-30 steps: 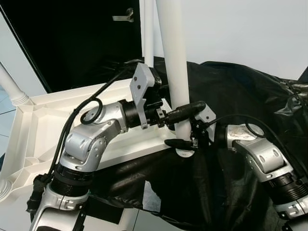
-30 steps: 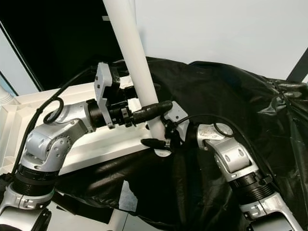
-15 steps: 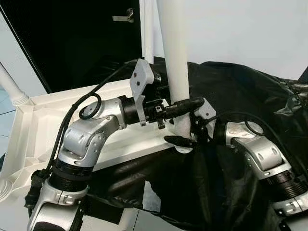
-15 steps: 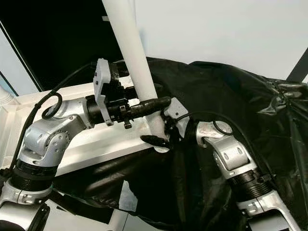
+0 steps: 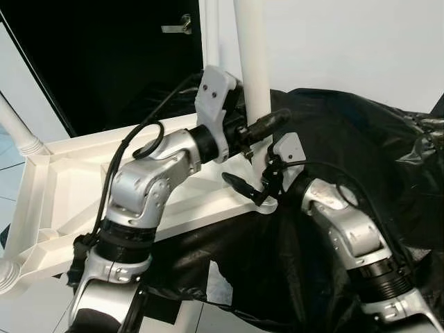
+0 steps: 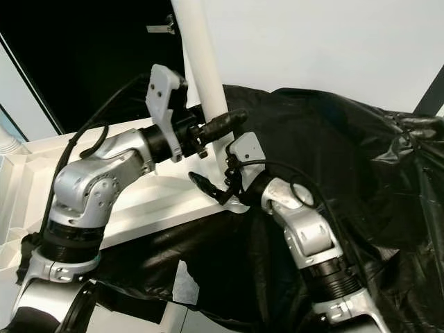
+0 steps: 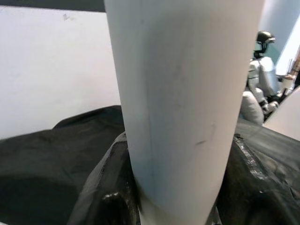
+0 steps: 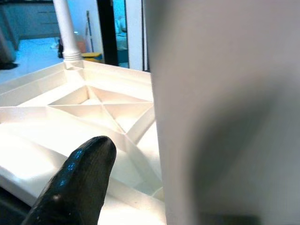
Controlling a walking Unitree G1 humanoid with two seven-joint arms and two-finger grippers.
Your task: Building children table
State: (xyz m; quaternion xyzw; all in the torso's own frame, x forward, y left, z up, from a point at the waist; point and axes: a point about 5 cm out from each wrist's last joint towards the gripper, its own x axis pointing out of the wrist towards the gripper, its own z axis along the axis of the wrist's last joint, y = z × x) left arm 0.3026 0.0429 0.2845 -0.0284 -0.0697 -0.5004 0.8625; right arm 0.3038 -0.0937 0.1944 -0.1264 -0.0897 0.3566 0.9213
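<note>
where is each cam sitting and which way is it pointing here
Head eyes: on the head, looking forward and down at the white table leg, upturned tabletop, black sheet; both silver arms, left gripper, right gripper.
Left wrist: on the left arm, facing the leg, black sheet behind; one black finger.
Right wrist: on the right arm, facing the leg and ribbed tabletop; one finger.
All share the leg.

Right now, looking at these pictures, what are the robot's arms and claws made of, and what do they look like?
Both arms are chunky rounded segments of shiny silver metal, joined by black ribbed rings. Thin black cables loop loosely outside each arm toward the wrist. The left claw and right claw each have long, glossy black fingers with rounded tips. A flat pale grey bracket with small screw holes sits at each wrist.
</note>
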